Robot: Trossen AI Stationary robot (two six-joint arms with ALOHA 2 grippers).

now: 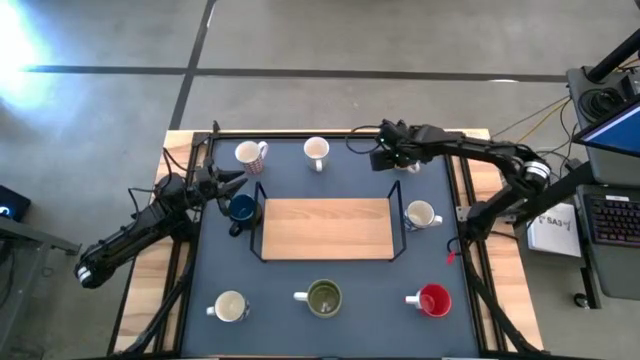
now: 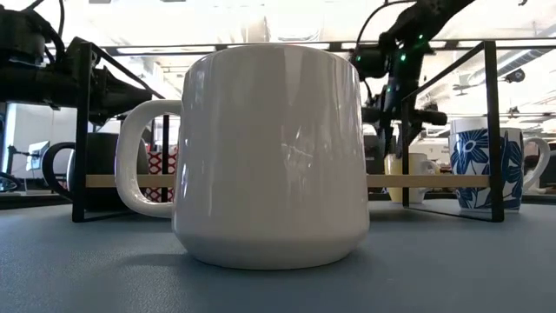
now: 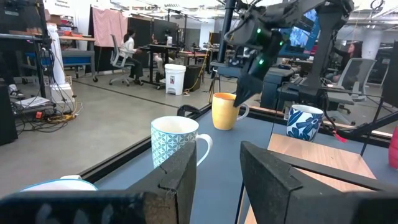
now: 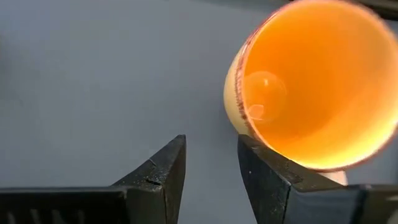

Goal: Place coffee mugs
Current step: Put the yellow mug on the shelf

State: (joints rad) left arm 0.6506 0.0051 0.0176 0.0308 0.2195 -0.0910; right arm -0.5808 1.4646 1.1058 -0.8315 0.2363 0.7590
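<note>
While no writing reads on any mug, right gripper [image 4: 211, 165] fingers parted beside orange mug [image 4: 311, 81], left gripper [image 3: 214, 168] fingers parted.

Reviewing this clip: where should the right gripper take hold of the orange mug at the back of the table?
Probably by the rim wall, from above. The orange mug stands upright with its mouth open, and the right gripper hangs open right beside its rim, so one finger could drop inside.

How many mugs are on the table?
8. Far edge: patterned mug, white mug, orange mug at right gripper. Beside rack: dark blue mug left, blue-flowered mug right. Near edge: cream mug, olive mug, red mug.
</note>
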